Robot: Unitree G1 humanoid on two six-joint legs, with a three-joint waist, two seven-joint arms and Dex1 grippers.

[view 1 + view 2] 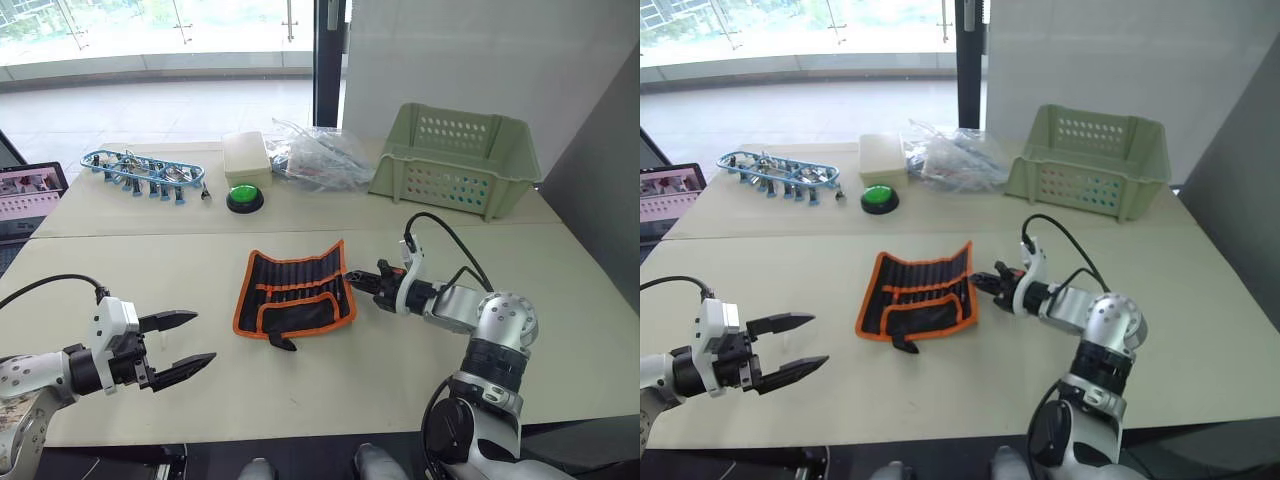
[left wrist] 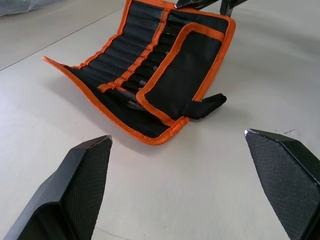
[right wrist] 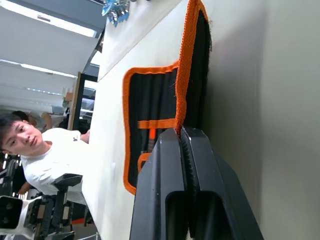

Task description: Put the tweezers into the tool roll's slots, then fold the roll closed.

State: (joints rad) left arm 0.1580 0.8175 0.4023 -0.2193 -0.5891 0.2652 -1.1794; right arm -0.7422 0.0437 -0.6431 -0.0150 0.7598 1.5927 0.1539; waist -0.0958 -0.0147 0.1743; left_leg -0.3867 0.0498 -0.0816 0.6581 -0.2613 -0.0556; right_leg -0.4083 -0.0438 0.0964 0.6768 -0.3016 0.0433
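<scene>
The tool roll (image 1: pixel 295 292) lies unrolled in the middle of the table, black with orange trim, and its near flap (image 2: pixel 182 75) is folded over the lower part. Slim black tweezers (image 2: pixel 134 84) sit in the slots (image 2: pixel 125 57), partly covered by that flap. My right gripper (image 1: pixel 352 278) is shut on the roll's right orange edge (image 3: pixel 182 95), raised above the table top. Well to the left of the roll, my left gripper (image 1: pixel 204 337) is open and holds nothing, its fingers (image 2: pixel 82 175) pointing toward the roll.
A pale green basket (image 1: pixel 455 160) stands at the back right. Behind the roll are a green button (image 1: pixel 245 197), a beige box (image 1: pixel 246 155) and a clear plastic bag (image 1: pixel 315 155). A blue-framed rack (image 1: pixel 140 172) lies back left. A person (image 3: pixel 35 150) is off to the left, near my left arm.
</scene>
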